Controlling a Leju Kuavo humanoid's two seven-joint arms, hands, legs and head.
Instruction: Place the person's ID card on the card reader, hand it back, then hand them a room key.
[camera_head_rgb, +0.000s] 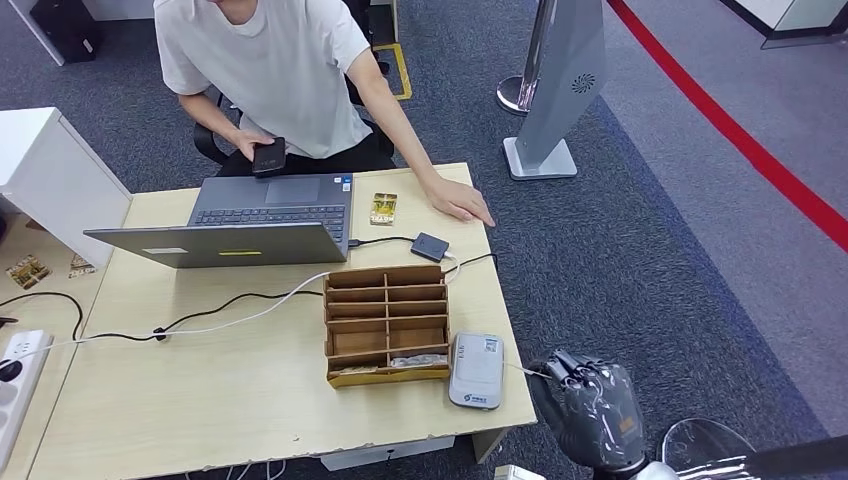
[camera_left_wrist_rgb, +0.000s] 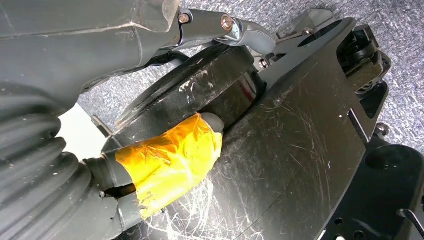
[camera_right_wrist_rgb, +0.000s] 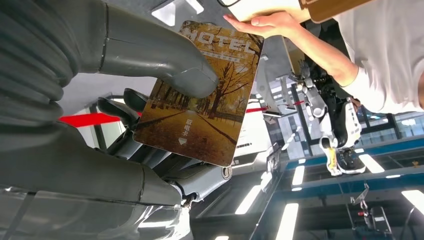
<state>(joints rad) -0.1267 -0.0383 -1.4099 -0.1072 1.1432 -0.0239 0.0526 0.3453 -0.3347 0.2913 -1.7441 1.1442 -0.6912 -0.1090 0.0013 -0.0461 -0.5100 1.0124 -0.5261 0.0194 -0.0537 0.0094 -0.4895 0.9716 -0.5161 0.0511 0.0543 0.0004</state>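
Observation:
My right hand (camera_head_rgb: 590, 405) is held above table height beside the table's front right corner, off the tabletop. In the right wrist view that hand (camera_right_wrist_rgb: 150, 55) pinches a room key card (camera_right_wrist_rgb: 200, 105) printed with autumn trees and the word MOTEL, thumb pressed on its face. A grey-white card reader (camera_head_rgb: 476, 370) lies at the table's front right, next to the brown card organiser (camera_head_rgb: 386, 322). Another yellowish card (camera_head_rgb: 383, 208) lies flat on the far side near the person's hand (camera_head_rgb: 462, 203). My left hand (camera_left_wrist_rgb: 170, 160), one finger wrapped in yellow tape, hangs by my body holding nothing.
A person in a white shirt (camera_head_rgb: 270, 70) sits behind the table (camera_head_rgb: 220, 400), holding a phone (camera_head_rgb: 268, 157). An open laptop (camera_head_rgb: 250, 225), a small black box (camera_head_rgb: 429, 246) on a cable and a power strip (camera_head_rgb: 15, 380) lie on it. A grey stand (camera_head_rgb: 555, 100) is at the right.

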